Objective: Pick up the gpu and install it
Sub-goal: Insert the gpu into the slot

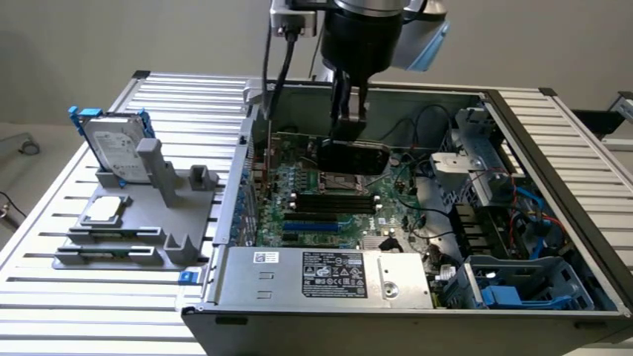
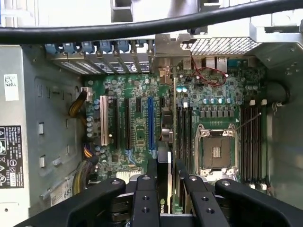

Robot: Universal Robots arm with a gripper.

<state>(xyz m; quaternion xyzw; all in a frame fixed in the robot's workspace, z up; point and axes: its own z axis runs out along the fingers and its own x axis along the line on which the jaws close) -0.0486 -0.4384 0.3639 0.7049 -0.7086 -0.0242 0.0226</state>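
Gpu [image 1: 348, 157] clenched edge-on between jaws, held over motherboard [image 1: 296, 200] inside open case [image 1: 396, 330]; keep card upright and parallel to card slots [image 2: 150, 125], connector edge centred over one; lower straight, press evenly, avoid twisting or scraping nearby components.

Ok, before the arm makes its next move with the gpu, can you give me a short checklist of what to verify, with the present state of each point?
1. The gpu is held by the gripper: ok, the fingers press on both its sides.
2. The gpu is inside the open case, over the motherboard: ok.
3. The card runs parallel to the expansion slots: ok.
4. The card edge is seated in a slot: cannot tell.
5. The hard drive and the chip are outside the case, on the grey stand: ok.
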